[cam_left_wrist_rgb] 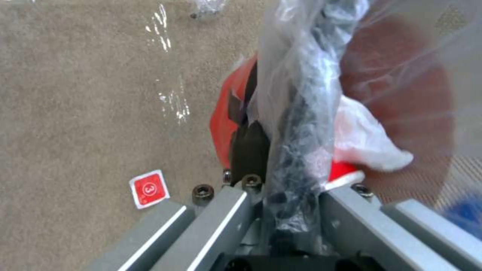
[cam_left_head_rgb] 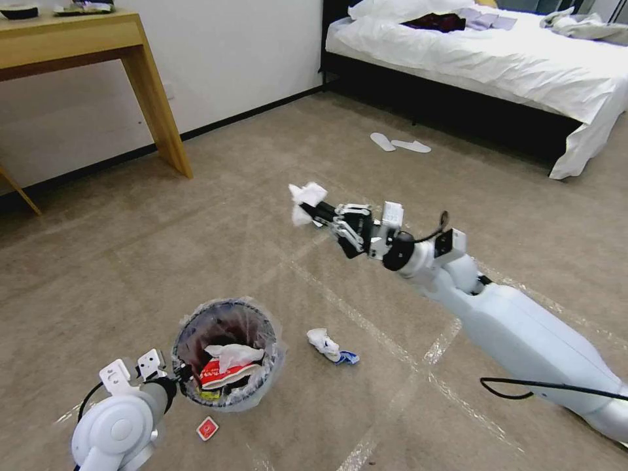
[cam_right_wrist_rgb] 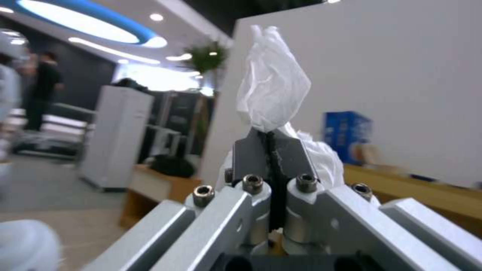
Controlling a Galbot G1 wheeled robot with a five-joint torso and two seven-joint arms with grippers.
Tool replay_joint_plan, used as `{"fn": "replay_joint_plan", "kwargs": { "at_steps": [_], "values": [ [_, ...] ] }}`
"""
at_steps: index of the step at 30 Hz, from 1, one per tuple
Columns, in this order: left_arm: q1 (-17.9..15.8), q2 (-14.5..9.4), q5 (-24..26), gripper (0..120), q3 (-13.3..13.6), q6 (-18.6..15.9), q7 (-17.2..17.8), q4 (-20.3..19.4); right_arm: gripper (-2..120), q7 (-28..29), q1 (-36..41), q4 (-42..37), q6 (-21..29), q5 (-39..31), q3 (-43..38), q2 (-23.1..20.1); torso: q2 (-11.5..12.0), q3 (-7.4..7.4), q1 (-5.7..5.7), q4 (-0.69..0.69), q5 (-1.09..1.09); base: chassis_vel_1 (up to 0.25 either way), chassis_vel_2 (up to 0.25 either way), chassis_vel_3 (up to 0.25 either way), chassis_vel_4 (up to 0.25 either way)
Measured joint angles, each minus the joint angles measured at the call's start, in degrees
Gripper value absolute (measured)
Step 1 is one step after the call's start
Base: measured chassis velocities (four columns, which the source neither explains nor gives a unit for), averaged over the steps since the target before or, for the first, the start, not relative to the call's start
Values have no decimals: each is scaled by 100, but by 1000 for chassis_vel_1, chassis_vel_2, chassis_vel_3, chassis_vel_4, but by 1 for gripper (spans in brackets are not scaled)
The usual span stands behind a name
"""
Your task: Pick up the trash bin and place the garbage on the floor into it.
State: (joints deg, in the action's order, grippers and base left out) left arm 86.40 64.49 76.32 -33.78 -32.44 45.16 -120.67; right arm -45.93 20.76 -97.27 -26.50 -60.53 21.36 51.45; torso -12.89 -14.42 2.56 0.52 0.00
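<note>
The trash bin (cam_left_head_rgb: 227,353) sits low over the floor (cam_left_head_rgb: 261,196), round and dark inside, its clear plastic liner (cam_left_wrist_rgb: 311,56) folded out over the rim. Inside it lie a white tissue (cam_left_head_rgb: 233,355) and a crushed red-and-white cup (cam_left_head_rgb: 222,375). The left end effector (cam_left_head_rgb: 176,377) is clamped tight on the bin's near rim, liner and all; from the left wrist the dark rim runs straight between the pinching fingers (cam_left_wrist_rgb: 248,146). Just beside the bin, on the robot's side, a small red square card (cam_left_head_rgb: 207,428) lies flat on the carpet. On the bin's other side, near it, is a crumpled white wad with a bit of blue (cam_left_head_rgb: 330,347), resting by a shiny tape line (cam_left_head_rgb: 366,327).

Farther from the bin, up in the air, the right end effector (cam_left_head_rgb: 309,209) is pinched narrow on a crumpled white tissue (cam_left_head_rgb: 306,198), which sticks out past its fingertips. Well beyond the bin, a pair of white slippers (cam_left_head_rgb: 399,143) lies before the bed (cam_left_head_rgb: 497,59), and a wooden table (cam_left_head_rgb: 78,39) stands by the wall.
</note>
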Motion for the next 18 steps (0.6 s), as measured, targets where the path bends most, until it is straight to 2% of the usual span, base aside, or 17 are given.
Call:
{"fn": "replay_joint_plan", "kwargs": {
  "at_steps": [4, 6, 12, 18],
  "values": [
    [-36, 52, -20, 0, 46, 3, 0, 50, 0, -151, -286, 34, 7, 103, 578, 189, 0, 0, 0, 1, 0, 0, 0, 0, 0],
    [11, 118, -57, 0, -21, 8, 1, 26, 0, -185, -563, 145, -7, 208, 1088, 425, 0, 0, 0, 0, 0, 0, 0, 0, 0],
    [62, 157, -88, 0, -76, 20, 5, -38, 0, -242, -759, 291, -33, 297, 1483, 680, 0, 0, 0, -1, 0, 0, 0, 0, 0],
    [90, 170, -120, 0, -71, 25, 5, -81, 0, -459, -793, 488, -80, 477, 1730, 702, 0, 0, 0, 0, 1, 0, 0, 0, 0]
  ]
}}
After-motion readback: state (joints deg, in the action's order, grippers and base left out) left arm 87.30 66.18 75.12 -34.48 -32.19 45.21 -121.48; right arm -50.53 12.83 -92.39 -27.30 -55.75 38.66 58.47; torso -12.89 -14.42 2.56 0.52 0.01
